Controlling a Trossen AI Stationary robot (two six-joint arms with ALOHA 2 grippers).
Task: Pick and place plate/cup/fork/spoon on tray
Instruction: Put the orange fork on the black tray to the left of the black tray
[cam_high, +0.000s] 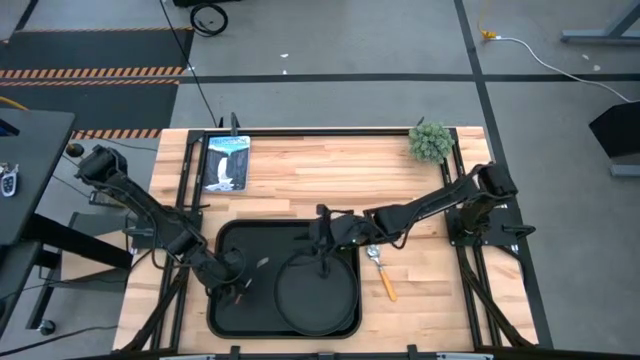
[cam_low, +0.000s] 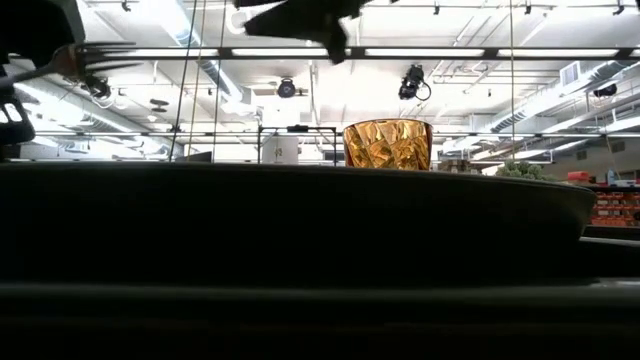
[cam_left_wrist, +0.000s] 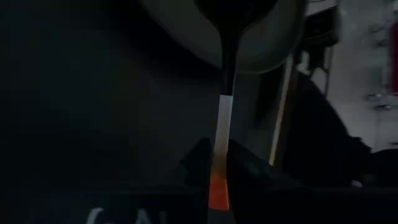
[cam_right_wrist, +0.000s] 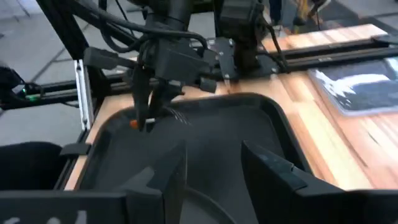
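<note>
Currently, high view: the tray (cam_high: 222, 310) is my landmark. The plate (cam_high: 316, 300) lies inside it, on the half nearer the right arm. The left gripper (cam_high: 237, 287) hangs over the tray's other half, beside the plate. The right gripper (cam_high: 322, 238) sits over the tray's far edge, just above the plate's rim. The spoon (cam_high: 382, 272) lies on the wood just outside the tray, on the right arm's side, untouched.

Low view: the cup (cam_low: 388, 144) stands upright behind the dark plate rim; I cannot tell from here exactly where it rests in the tray. The fork (cam_low: 75, 62) shows high up, tines level, clear of the tray floor.

Left wrist view: the fingers (cam_left_wrist: 199, 171) are clenched on the fork's red-orange handle, tines pointing toward the plate's rim.

Right wrist view: the right arm's own fingers (cam_right_wrist: 176, 177) stand spread with nothing between them, over the tray. Across the tray, the left gripper (cam_right_wrist: 149, 115) carries the fork just above the floor near the corner.

Judgement: the step in hand is setting down the fork. I would lower until the handle nearly touches the bare tray floor, keep it flat and clear of the plate rim, then release and lift straight up. The spoon looks like the remaining item.
</note>
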